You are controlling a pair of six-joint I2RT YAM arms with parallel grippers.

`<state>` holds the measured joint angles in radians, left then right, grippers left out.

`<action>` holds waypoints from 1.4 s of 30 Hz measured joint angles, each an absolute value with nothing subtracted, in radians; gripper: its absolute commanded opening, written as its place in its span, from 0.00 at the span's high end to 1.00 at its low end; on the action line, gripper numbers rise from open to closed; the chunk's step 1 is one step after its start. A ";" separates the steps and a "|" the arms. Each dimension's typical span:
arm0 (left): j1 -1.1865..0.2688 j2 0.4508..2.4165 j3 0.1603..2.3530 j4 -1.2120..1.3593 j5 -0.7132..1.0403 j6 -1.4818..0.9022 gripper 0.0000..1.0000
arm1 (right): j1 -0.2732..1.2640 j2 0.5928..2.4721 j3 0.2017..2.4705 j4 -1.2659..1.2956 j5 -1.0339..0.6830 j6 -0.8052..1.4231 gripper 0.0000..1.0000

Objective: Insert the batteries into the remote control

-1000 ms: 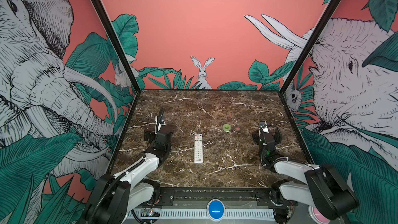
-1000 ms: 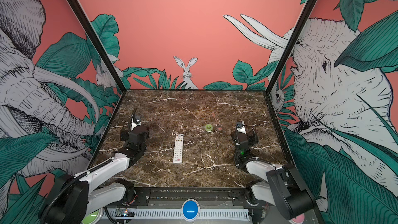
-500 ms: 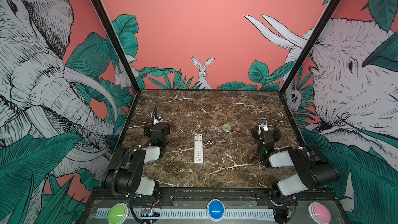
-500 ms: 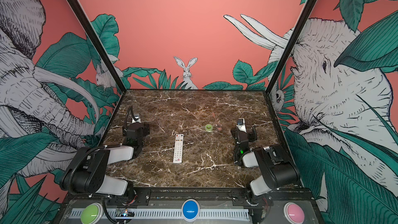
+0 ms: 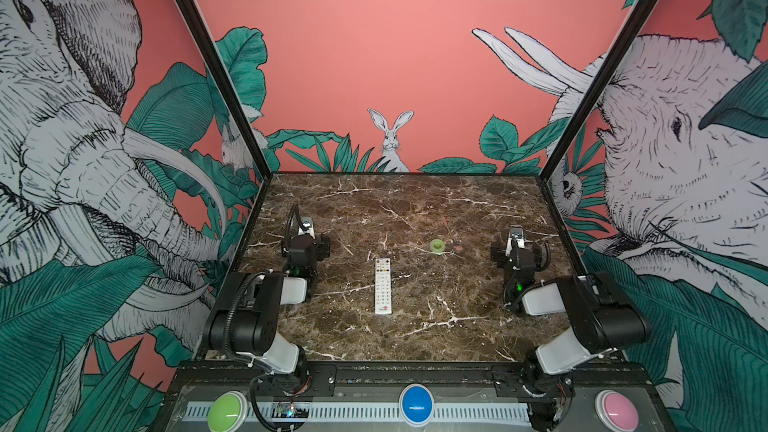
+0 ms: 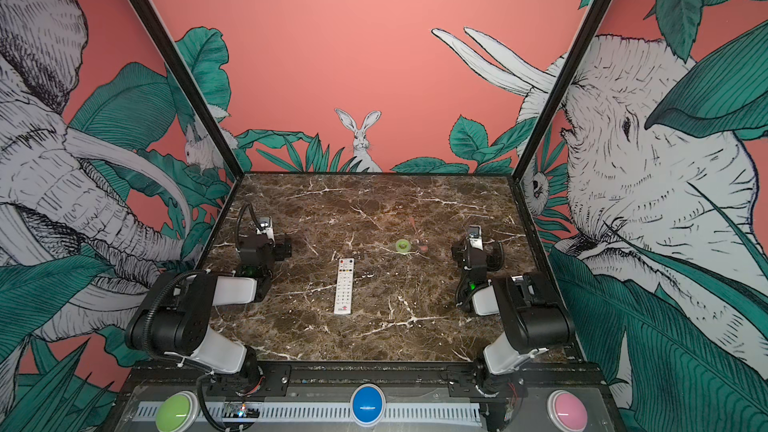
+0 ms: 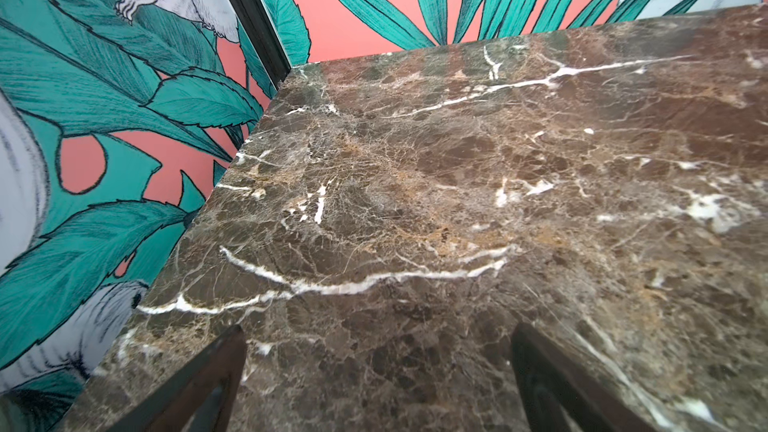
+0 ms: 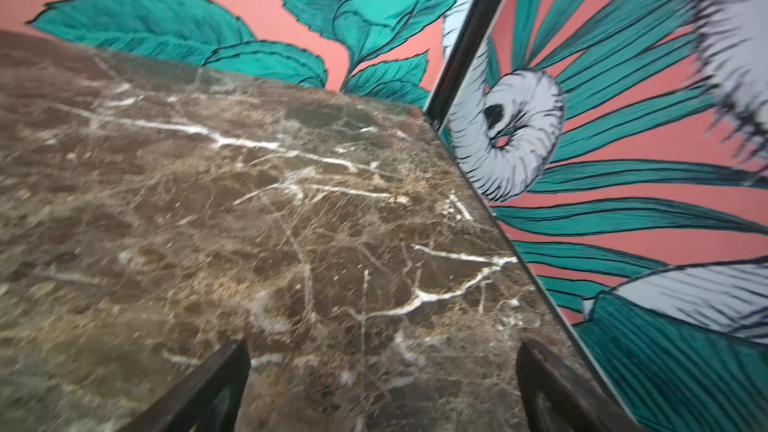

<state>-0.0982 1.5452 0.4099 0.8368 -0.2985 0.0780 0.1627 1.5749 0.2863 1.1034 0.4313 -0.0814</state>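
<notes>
The white remote control (image 5: pixel 383 285) (image 6: pixel 344 285) lies button side up at the middle of the marble table, its red-button end pointing away from the front edge. Two small orange batteries lie to its far right: one (image 5: pixel 445 224) (image 6: pixel 413 224) lengthwise, the other (image 5: pixel 458 248) (image 6: pixel 423 248) beside the green ring. My left gripper (image 7: pixel 378 336) is open over bare marble near the left wall. My right gripper (image 8: pixel 382 347) is open over bare marble near the right wall. Nothing sits between either pair of fingers. In both top views the wrists (image 5: pixel 306 245) (image 5: pixel 518 253) hide the fingertips.
A green ring-shaped roll (image 5: pixel 437 246) (image 6: pixel 402 246) sits between the remote and the right arm. Painted walls close the table (image 5: pixel 374 338) on three sides. Green, blue and pink buttons (image 5: pixel 416 404) line the front panel below the arm bases.
Both arms have folded up, with their elbows raised near the front edge. The wrists shifted slightly toward the back wall. Both grippers stayed open; remote, roll and batteries have not moved.
</notes>
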 measured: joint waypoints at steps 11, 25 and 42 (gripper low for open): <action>-0.095 1.555 0.404 0.868 -0.288 0.078 0.01 | 0.150 1.575 0.329 1.043 0.438 -0.044 0.01; -0.094 1.555 0.403 0.874 -0.288 0.078 0.00 | 0.089 1.574 0.356 0.948 0.398 0.019 0.01; -0.094 1.555 0.403 0.874 -0.288 0.078 0.00 | 0.089 1.573 0.356 0.936 0.384 0.023 0.01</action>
<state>-0.0944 1.5551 0.4034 0.8738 -0.2878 0.0780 0.0895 1.5734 0.3565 0.9356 0.3840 0.0231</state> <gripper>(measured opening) 0.993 0.990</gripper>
